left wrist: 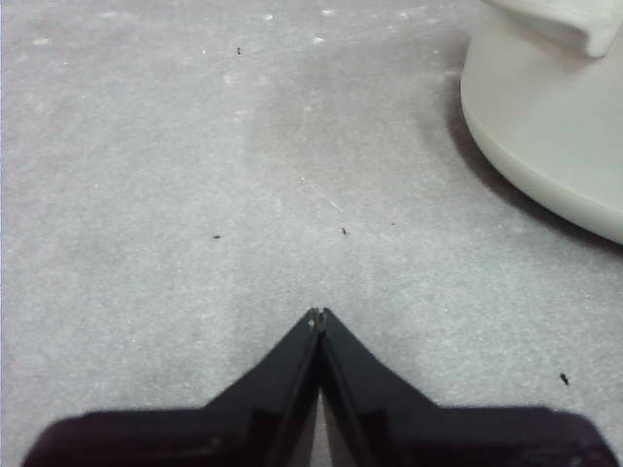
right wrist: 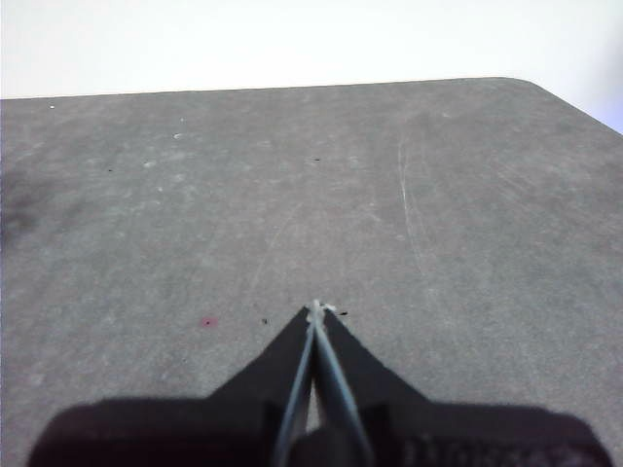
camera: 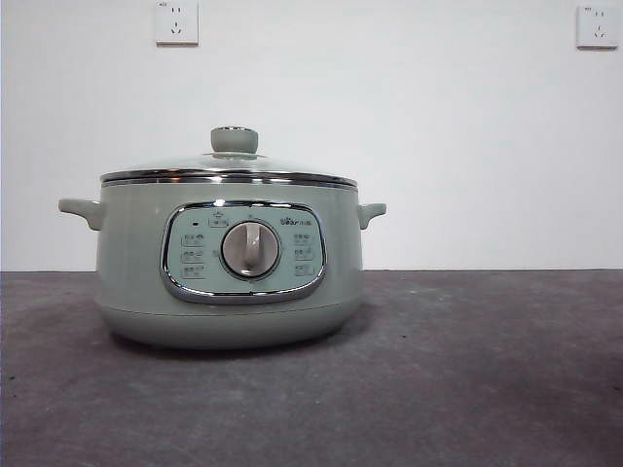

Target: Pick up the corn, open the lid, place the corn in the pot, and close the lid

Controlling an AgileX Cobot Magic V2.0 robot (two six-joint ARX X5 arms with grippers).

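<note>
The pale green pot (camera: 229, 263) stands left of centre in the front view, its dial panel facing the camera. The glass lid (camera: 230, 165) with its green knob rests on top, closed. The corn is out of view in every frame. My left gripper (left wrist: 318, 315) is shut and holds nothing, hovering over bare table with the pot's side and one handle (left wrist: 545, 107) nearby. Over bare grey table near a rounded corner hangs my right gripper (right wrist: 315, 309), shut and holding nothing. Neither arm shows in the front view.
The dark grey table (camera: 467, 370) stretches to the right of the pot. A white wall with two sockets (camera: 176, 21) stands behind. The table's far edge and rounded corner (right wrist: 526, 86) appear in the right wrist view.
</note>
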